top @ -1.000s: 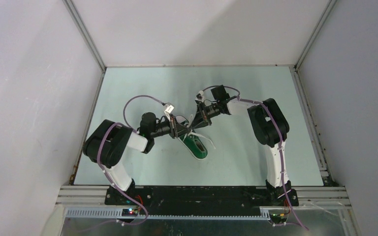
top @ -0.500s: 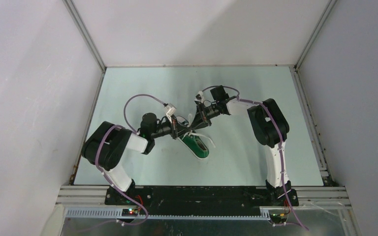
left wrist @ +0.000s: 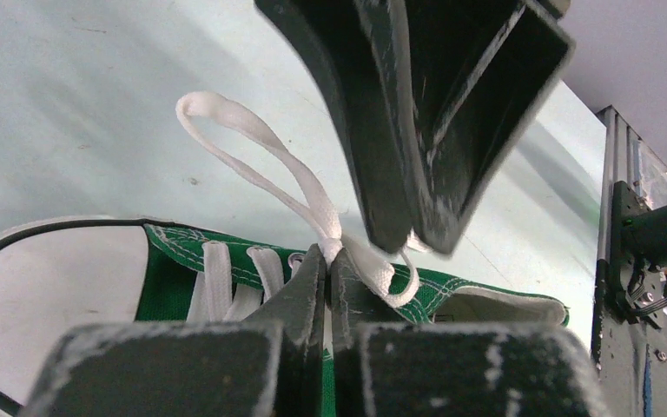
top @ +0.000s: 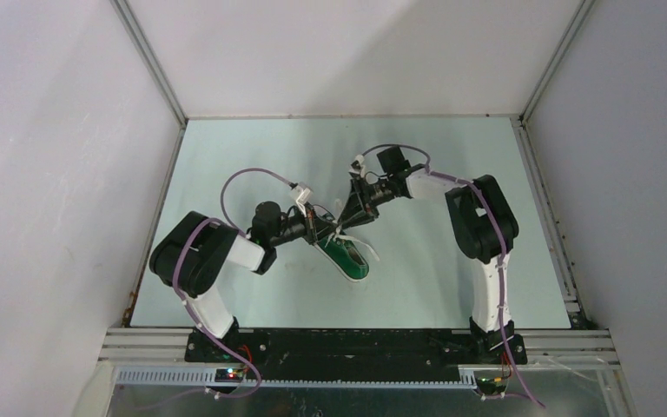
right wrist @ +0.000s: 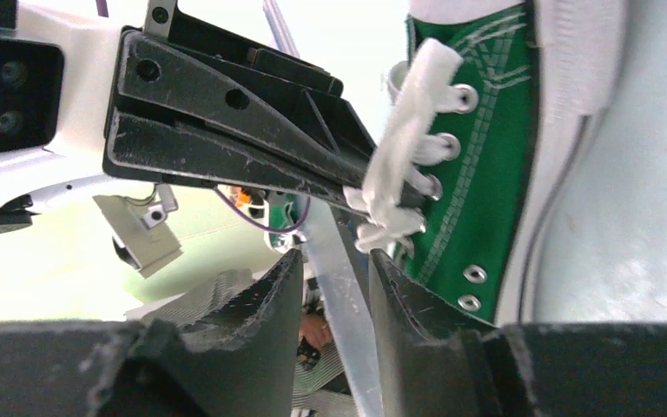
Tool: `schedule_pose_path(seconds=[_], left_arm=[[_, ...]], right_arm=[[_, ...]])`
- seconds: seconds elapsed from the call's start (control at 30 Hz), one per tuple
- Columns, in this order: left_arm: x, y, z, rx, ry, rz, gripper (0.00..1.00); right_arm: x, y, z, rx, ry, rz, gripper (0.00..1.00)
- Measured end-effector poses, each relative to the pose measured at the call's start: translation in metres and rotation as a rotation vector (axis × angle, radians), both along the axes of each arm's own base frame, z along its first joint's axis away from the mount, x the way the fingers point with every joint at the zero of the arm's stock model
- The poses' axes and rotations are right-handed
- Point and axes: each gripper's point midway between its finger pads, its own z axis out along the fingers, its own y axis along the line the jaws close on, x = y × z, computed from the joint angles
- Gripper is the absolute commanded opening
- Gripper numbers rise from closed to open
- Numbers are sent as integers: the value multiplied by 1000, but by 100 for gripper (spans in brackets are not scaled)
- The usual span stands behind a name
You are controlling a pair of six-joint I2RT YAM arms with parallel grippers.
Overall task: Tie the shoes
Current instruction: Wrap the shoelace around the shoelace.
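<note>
So the left gripper (left wrist: 326, 259) was pinching the white lace loop (left wrist: 256, 161) at its base, probably so it couldn't slip, over the green sneaker (top: 348, 259) mid table (top: 226, 156). The right gripper (right wrist: 334, 261) hung spread just beside it.

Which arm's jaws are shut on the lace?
The left arm: its jaws pinch the white lace at its crossing above the shoe; the right arm's jaws stand apart.

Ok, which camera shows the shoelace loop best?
Left wrist: the lace loop stands clear against the table, pinched at its base by the left claw. Right wrist shows bunched lace; the top view, tiny strands.
</note>
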Motion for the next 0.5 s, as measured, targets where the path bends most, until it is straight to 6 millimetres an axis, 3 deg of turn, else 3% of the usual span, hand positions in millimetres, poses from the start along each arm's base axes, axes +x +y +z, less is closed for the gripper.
schedule_pose_path(seconds=[0.1, 0.27, 0.37, 0.5], left_arm=[[-1, -1, 0, -1, -1, -8, 0], [-2, -1, 1, -4, -4, -16, 0], [-3, -2, 0, -4, -2, -21, 0], [-4, -2, 0, -5, -2, -24, 0]], right_arm=[[11, -17, 1, -24, -41, -34, 35], [30, -41, -7, -87, -117, -82, 18], [32, -44, -15, -144, -167, -73, 13], [27, -35, -16, -178, -229, -26, 16]])
